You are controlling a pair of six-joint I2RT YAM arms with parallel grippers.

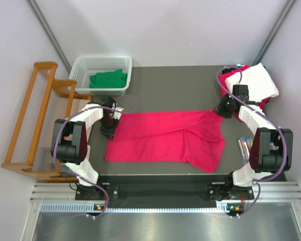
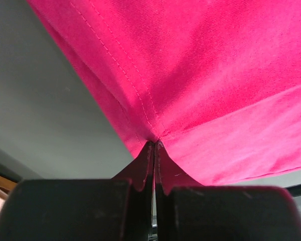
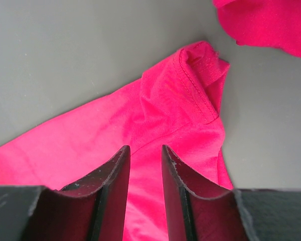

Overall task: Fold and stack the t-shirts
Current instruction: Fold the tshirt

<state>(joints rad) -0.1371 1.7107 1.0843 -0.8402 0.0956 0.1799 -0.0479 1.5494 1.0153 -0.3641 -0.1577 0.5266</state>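
A pink-red t-shirt [image 1: 165, 138] lies half folded across the middle of the dark table [image 1: 160, 83]. My left gripper [image 1: 110, 128] is shut on its left edge; the left wrist view shows the fingertips [image 2: 155, 145] pinching the cloth [image 2: 215, 75]. My right gripper [image 1: 224, 106] is open above the shirt's far right corner; in the right wrist view its gripper [image 3: 145, 150] hovers over the hem [image 3: 190, 90], jaws apart. A green shirt [image 1: 108, 79] lies in the white basket [image 1: 103, 62]. White and red folded shirts [image 1: 256, 83] are stacked at the far right.
A wooden rack [image 1: 37, 120] stands left of the table. Small items [image 1: 244, 148] lie by the right arm's base. Part of another red cloth [image 3: 271, 22] shows at the top right of the right wrist view.
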